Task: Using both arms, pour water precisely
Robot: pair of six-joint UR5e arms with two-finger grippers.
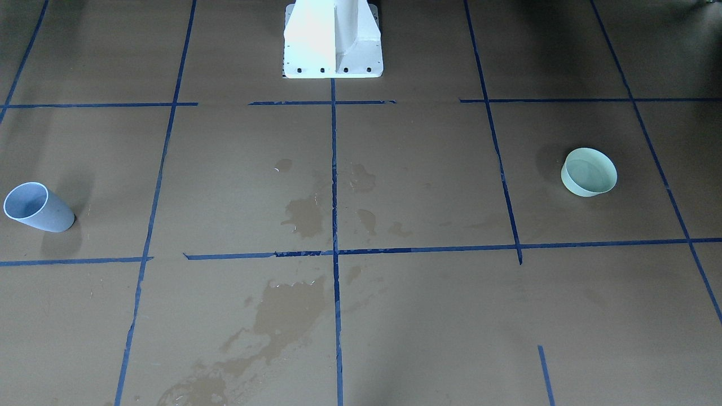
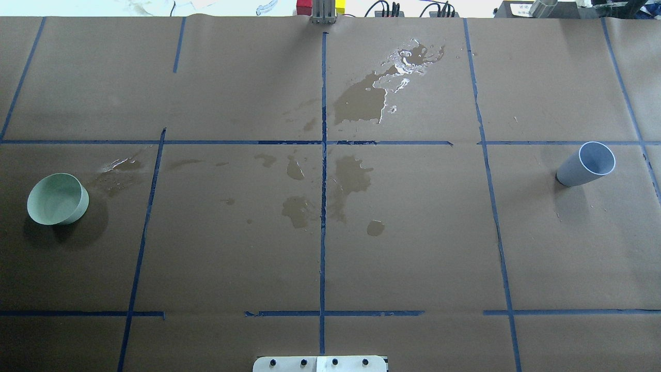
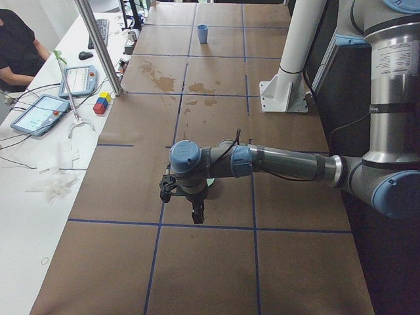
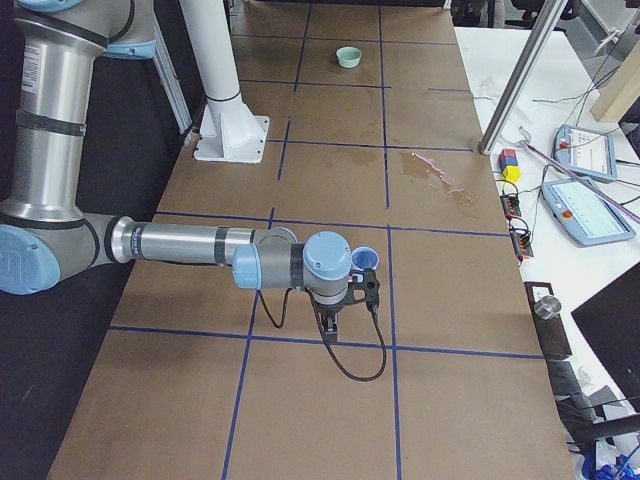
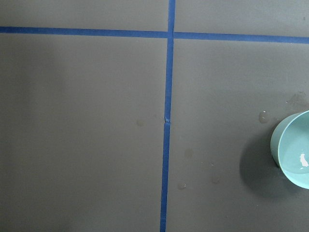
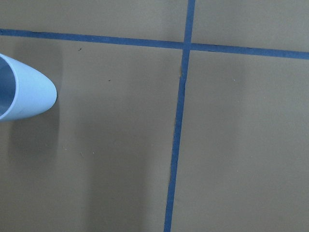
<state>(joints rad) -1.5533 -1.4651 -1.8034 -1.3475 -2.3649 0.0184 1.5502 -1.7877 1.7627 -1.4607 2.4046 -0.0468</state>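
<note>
A pale green bowl point(image 1: 589, 172) stands on the robot's left side of the table point(image 2: 217, 248), and water point(image 5: 303, 159) glints inside it. On the right side a light blue cup point(image 2: 588, 164) stands upright; I cannot see what it holds. My left gripper point(image 3: 197, 211) hangs well above the table beside the bowl, which its wrist mostly hides. My right gripper point(image 4: 331, 328) hangs well above the table next to the blue cup point(image 4: 363, 262). Both grippers show only in the side views, so I cannot tell whether they are open or shut. Neither wrist view shows fingers.
Dark wet stains point(image 2: 351, 175) spread over the middle of the brown paper, and a glistening puddle point(image 2: 408, 59) lies at the far edge. The white pedestal base point(image 1: 333, 39) stands at the robot's side. A desk with tablets point(image 3: 39, 111), a metal pole point(image 3: 98, 46) and a seated person point(image 3: 16, 46) border the far side.
</note>
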